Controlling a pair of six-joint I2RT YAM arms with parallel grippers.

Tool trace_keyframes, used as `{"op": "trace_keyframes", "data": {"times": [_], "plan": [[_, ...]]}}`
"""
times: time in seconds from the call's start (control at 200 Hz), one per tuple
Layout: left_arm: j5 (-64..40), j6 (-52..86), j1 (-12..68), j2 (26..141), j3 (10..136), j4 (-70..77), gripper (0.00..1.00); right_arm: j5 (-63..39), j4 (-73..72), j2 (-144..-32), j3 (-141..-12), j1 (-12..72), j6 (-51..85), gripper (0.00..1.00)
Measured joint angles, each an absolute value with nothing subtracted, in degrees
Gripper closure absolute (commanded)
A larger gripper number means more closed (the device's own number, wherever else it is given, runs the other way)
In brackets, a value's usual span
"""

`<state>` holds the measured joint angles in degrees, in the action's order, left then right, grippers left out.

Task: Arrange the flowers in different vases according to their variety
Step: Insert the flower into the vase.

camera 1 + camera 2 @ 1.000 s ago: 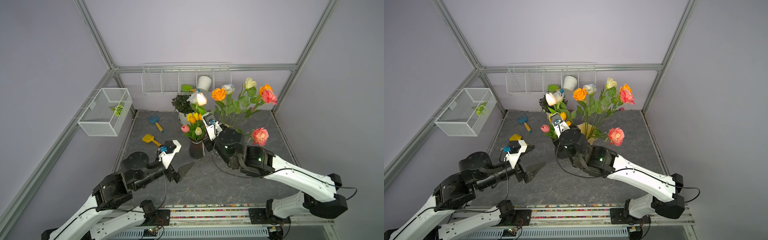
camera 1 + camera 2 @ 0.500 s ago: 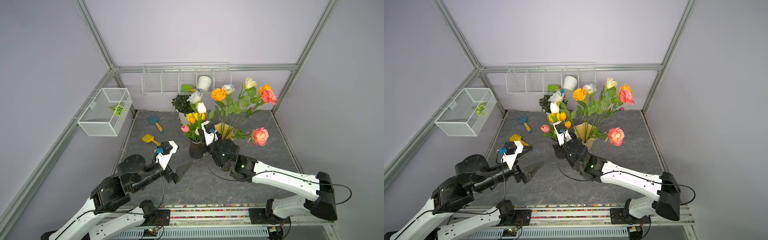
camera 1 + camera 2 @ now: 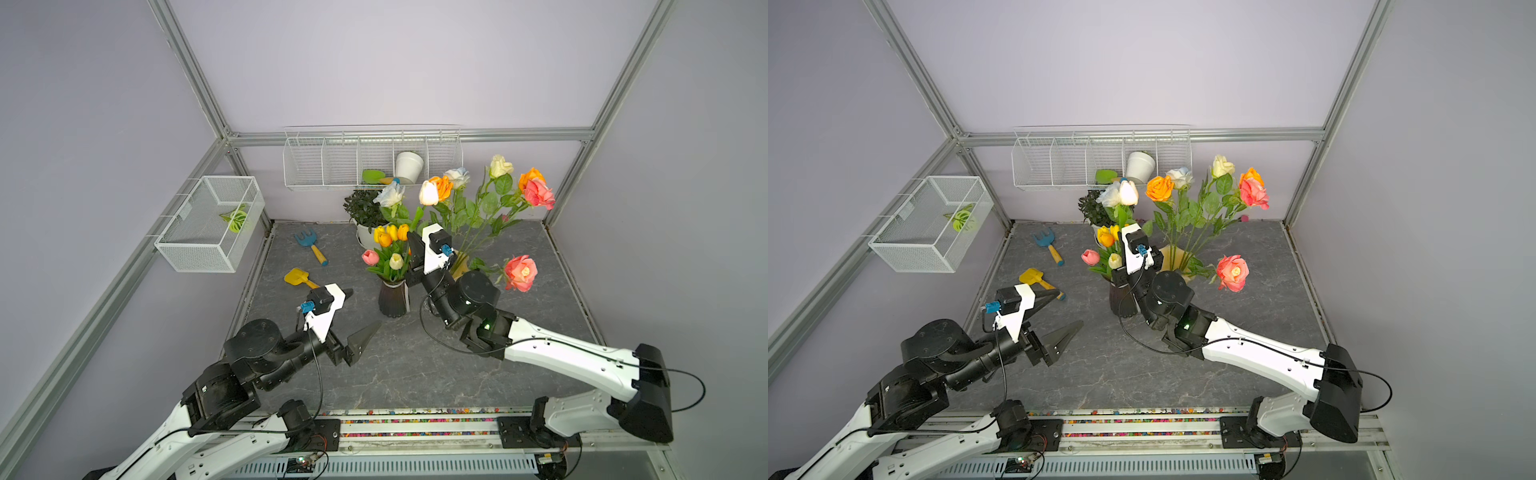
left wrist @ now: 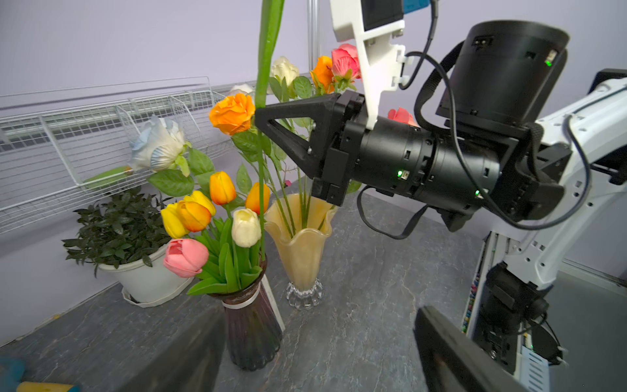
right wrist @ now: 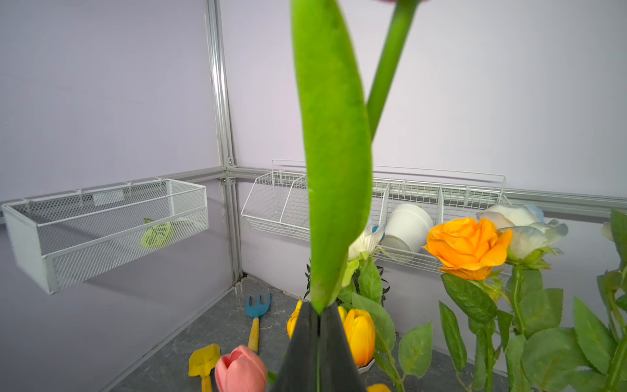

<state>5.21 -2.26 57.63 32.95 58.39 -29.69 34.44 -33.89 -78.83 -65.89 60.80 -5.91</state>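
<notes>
My right gripper [image 3: 411, 243] is shut on the green stem [image 4: 260, 159] of a cream tulip [image 3: 429, 193], and its closed tips [image 5: 319, 314] pinch just under a long leaf. The stem's foot stands inside the dark purple vase [image 3: 392, 297] among yellow, orange, pink and cream tulips [image 4: 193, 217]. Right behind it, the pale yellow vase [image 4: 302, 244] holds several roses [image 3: 538, 193]. A white-blue rose [image 3: 390, 194] rises by the tulips; which vase it stands in I cannot tell. My left gripper [image 3: 365, 308] hangs open and empty, left of the purple vase.
A bushy dark plant in a white pot [image 3: 365, 208] stands behind the vases. A blue toy rake [image 3: 309, 243] and a yellow toy shovel [image 3: 299, 278] lie at the left. Wire baskets [image 3: 212, 222] hang on the walls, one holding a small white pot [image 3: 409, 166].
The right arm dipped and then lifted again, carrying the cream tulip bloom up and to the right. The left arm has barely moved.
</notes>
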Motion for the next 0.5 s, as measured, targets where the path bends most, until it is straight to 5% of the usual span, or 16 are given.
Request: {"op": "trace_keyframes", "data": {"times": [0.5], "plan": [[16.82, -3.11, 57.63, 36.36, 56.97, -26.79, 0.09, 33.41, -37.34, -82.46, -65.89, 58.19, -4.99, 1.0]]}}
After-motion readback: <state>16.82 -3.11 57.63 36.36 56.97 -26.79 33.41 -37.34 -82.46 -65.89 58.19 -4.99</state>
